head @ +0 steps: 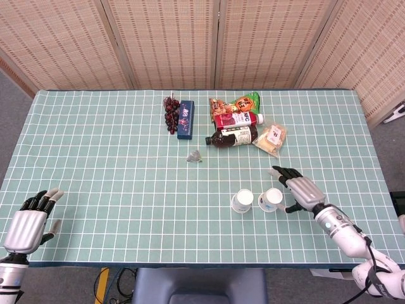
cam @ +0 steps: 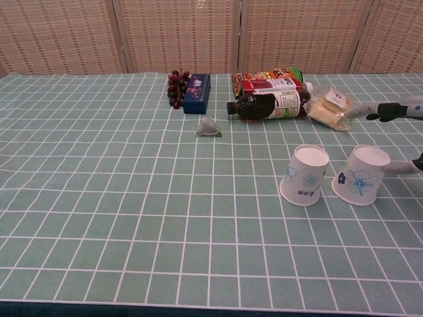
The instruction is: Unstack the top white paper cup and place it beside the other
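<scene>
I'm at the release: the cup (cam: 361, 184) stands upside down just beside the other cup (cam: 305, 175). My right hand (head: 300, 191), fingers spread, seems barely touching it; next I withdraw without nudging.

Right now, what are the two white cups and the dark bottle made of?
The two cups look like thin matte paper, white with blue flowers printed on the sides. The dark bottle lying on its side looks like glossy clear plastic holding dark drink, with a paper-like label; it could be glass, hard to tell.
</scene>
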Controlling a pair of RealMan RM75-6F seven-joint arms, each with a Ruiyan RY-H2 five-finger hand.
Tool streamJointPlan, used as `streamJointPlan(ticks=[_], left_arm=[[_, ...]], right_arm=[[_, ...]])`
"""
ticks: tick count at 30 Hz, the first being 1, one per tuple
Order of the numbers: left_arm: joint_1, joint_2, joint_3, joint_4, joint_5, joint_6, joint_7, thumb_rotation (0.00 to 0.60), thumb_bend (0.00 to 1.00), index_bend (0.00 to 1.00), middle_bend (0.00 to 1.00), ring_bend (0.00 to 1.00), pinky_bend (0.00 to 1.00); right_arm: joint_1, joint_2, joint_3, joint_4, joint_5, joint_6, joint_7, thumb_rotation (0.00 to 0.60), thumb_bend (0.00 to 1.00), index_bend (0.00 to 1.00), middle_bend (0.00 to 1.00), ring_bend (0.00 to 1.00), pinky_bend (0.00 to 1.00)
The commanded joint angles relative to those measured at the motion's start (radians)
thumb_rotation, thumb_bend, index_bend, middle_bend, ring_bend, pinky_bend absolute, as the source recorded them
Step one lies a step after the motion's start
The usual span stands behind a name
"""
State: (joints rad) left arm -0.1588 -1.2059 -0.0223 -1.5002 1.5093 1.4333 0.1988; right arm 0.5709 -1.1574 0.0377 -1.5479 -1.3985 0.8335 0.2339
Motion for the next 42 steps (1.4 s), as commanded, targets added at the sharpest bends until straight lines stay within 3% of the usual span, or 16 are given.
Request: streamJointPlan(ticks=[1,7,12,18,23,30,42], left_arm=[[0.0,-0.001,0.0,0.0,0.0,-0.001,0.001,0.6,0.4,0.19,0.17,0.14,0.21],[-0.003,-0.005,-0.001,0.006,-0.008,-0.01,0.01,0.6,0.39,0.19,0.17,0.14,0.21],[-0.006,-0.011,-0.005,0.011,-0.019,-0.021,0.015,0.6,0.4,0.19,0.17,0.14,0.21],[-0.007,-0.008,-0.012,0.012,-0.024,-0.016,0.004,0.6,0.4,0.19,0.17,0.14,0.21],[-0.004,0.002,-0.024,0.011,-0.024,0.002,-0.026,0.6,0.4,0.19,0.17,0.14,0.21],[0.001,0.014,-0.035,0.017,-0.031,0.016,-0.058,0.6,0.39,0.19,0.17,0.14,0.21],[-0.004,0.014,-0.032,0.03,-0.037,-0.002,-0.058,0.6,0.4,0.19,0.17,0.14,0.21]], right_arm=[[-0.004,0.029,0.003,-0.031,-0.012,0.016,0.003,0.6,0.26,0.0,0.0,0.0,0.0],[-0.031,0.12,0.001,-0.134,-0.049,0.081,-0.002,0.6,0.25,0.0,0.0,0.0,0.0],[-0.104,0.193,-0.021,-0.207,-0.108,0.213,-0.048,0.6,0.25,0.0,0.0,0.0,0.0],[-0.267,0.102,-0.055,-0.098,-0.144,0.468,-0.203,0.6,0.25,0.0,0.0,0.0,0.0],[-0.358,0.004,-0.068,0.029,-0.157,0.597,-0.227,0.6,0.25,0.0,0.0,0.0,0.0],[-0.399,-0.03,-0.068,0.082,-0.163,0.64,-0.201,0.6,0.25,0.0,0.0,0.0,0.0],[-0.397,-0.034,-0.052,0.081,-0.142,0.592,-0.222,0.6,0.25,0.0,0.0,0.0,0.0]])
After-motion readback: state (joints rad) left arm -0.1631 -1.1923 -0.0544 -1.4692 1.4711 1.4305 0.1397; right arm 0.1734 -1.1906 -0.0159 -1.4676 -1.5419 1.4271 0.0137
